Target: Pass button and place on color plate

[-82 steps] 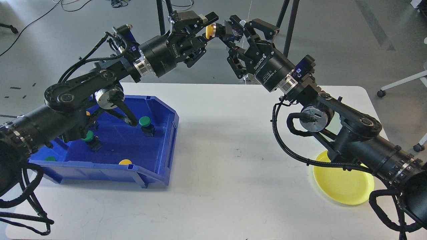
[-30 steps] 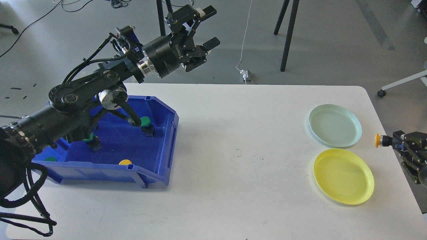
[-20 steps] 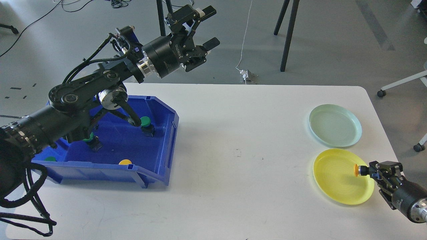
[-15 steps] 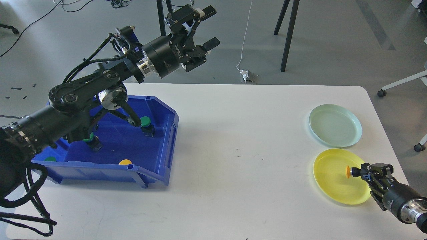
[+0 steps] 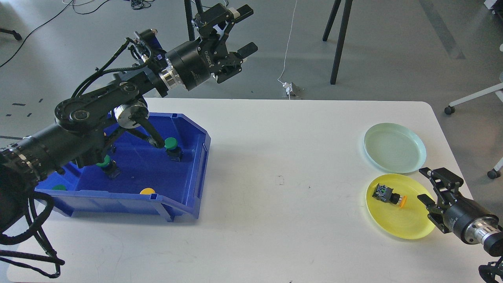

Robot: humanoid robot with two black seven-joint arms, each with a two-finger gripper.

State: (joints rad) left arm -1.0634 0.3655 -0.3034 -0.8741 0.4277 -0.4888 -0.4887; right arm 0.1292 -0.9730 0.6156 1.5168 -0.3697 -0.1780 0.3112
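Note:
A yellow button (image 5: 389,195) with a black body lies on its side on the yellow plate (image 5: 408,228) at the table's right front. My right gripper (image 5: 430,184) is open and empty at the plate's right edge, just right of the button. My left gripper (image 5: 243,29) is open and empty, held high beyond the table's far edge, above and behind the blue bin (image 5: 184,184). The bin holds green buttons (image 5: 171,144) and a yellow button (image 5: 147,191).
A pale green plate (image 5: 395,147) lies behind the yellow one. The blue bin stands at the table's left under my left arm. Tripod legs (image 5: 338,43) and a cable stand on the floor behind the table. A chair base (image 5: 471,98) is at the right.
My right gripper carried the yellow button down over the yellow plate, opened and let it go. The button now lies on the plate. My left gripper opened in place.

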